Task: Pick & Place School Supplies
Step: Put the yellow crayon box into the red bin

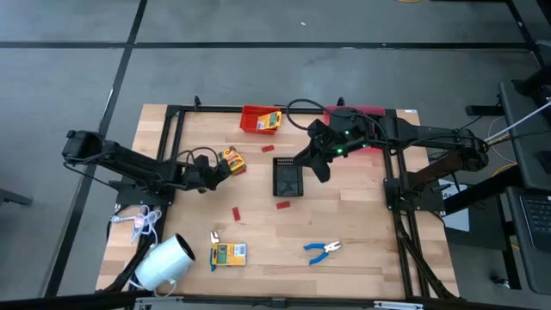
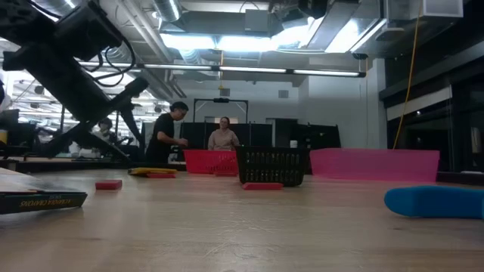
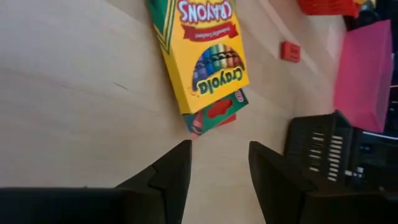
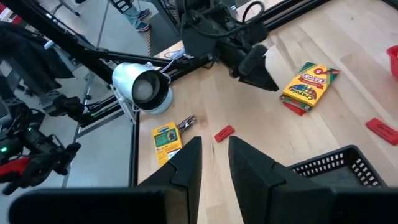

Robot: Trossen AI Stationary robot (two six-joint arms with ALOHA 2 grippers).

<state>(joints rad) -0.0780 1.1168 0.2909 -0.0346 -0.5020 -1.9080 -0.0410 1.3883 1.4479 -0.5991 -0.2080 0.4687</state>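
Observation:
A yellow-and-green crayon box (image 1: 232,161) (image 3: 202,53) lies flat on the table with a red piece (image 3: 217,112) under its near end. My left gripper (image 1: 217,171) (image 3: 221,155) is open just short of that end, touching nothing. My right gripper (image 1: 317,164) (image 4: 214,152) is open and hovers by the black basket (image 1: 287,178) (image 4: 336,165). A second box (image 1: 229,254) lies near the front edge beside small pliers (image 1: 214,237). A third box (image 1: 272,120) sits in the red bin (image 1: 254,120). Blue-handled pliers (image 1: 323,250) and red pieces (image 1: 237,213) (image 1: 283,204) (image 1: 268,148) lie loose.
A big white roll (image 1: 164,263) and a white cord bundle (image 1: 142,224) sit at the table's near left corner. A pink bin (image 2: 374,162) stands at the far right. A black frame (image 1: 172,138) edges the table. People show in the room behind.

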